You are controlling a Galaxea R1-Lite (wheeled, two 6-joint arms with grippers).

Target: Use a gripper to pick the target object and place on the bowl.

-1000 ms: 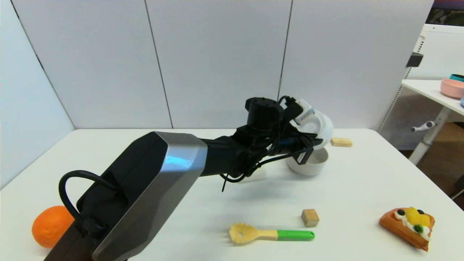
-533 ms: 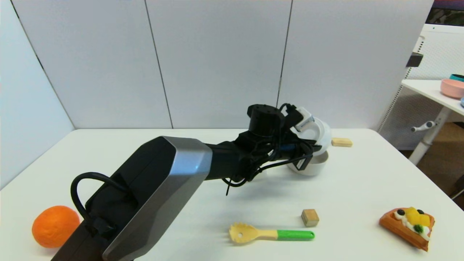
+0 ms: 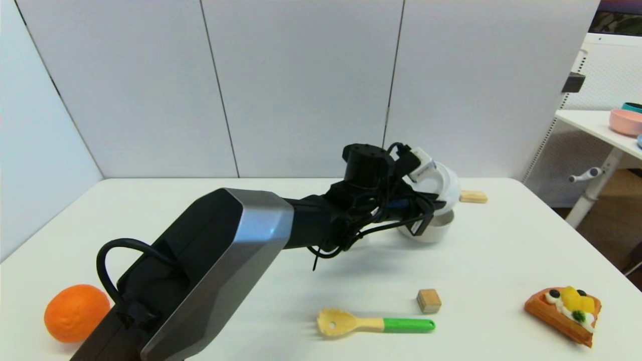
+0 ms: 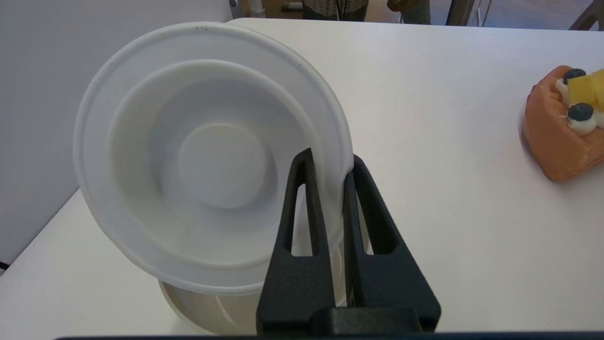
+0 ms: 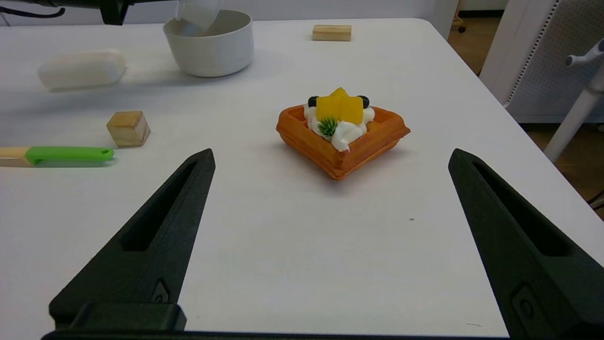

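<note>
My left gripper (image 4: 330, 163) is shut on the rim of the white ringed container (image 4: 207, 160), one finger inside and one outside. The container hangs tilted on its edge, its lower part dipping into the beige-grey bowl (image 4: 207, 311). In the head view the container (image 3: 444, 183) sits over the bowl (image 3: 436, 228) at the table's far right, behind my left arm. The right wrist view shows the bowl (image 5: 212, 45) with the container's edge (image 5: 198, 12) in it. My right gripper (image 5: 330, 158) is open and empty, low over the table near the waffle.
A toy waffle (image 3: 564, 307) lies at the front right. A wooden cube (image 3: 429, 301) and a green-handled pasta spoon (image 3: 373, 323) lie in front. A wooden block (image 3: 473, 196) is behind the bowl, a white oblong object (image 5: 82, 68) beside it, an orange (image 3: 75, 312) at the front left.
My left arm lowered the container slightly over the bowl; over the last half second it has barely moved.
</note>
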